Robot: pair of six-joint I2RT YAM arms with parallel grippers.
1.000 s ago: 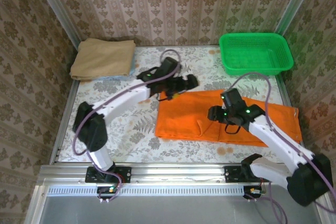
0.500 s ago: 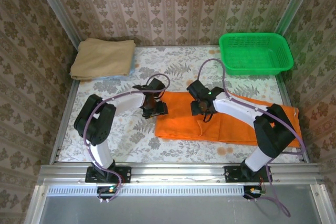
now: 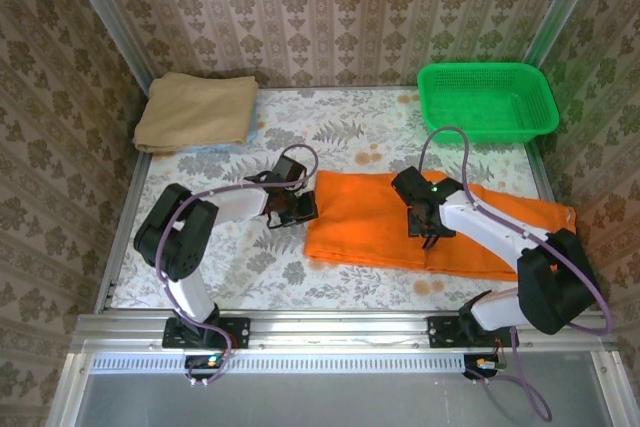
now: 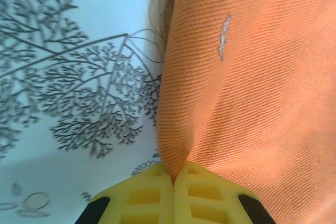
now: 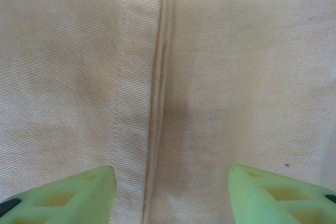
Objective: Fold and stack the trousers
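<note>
The orange trousers (image 3: 470, 227) lie folded in a long band across the middle of the table. My left gripper (image 3: 302, 209) is at their left edge. In the left wrist view its yellow fingers (image 4: 147, 195) are shut on a pinched ridge of the orange fabric (image 4: 252, 77), low over the table. My right gripper (image 3: 430, 227) hovers over the middle of the band. Its green fingers (image 5: 68, 190) stand open, with the trouser cloth (image 5: 220, 51) and a straight seam (image 5: 160, 77) beneath them and nothing between them.
A green plastic basket (image 3: 487, 102) stands at the back right. A folded tan cloth (image 3: 197, 112) lies at the back left. The floral table cover (image 3: 230, 257) is bare in front of the left arm. Patterned walls close in on three sides.
My left gripper has closed on the left edge of the trousers. My right gripper moved left over the fabric, then back to the right. The cloth's left end has shifted slightly.
</note>
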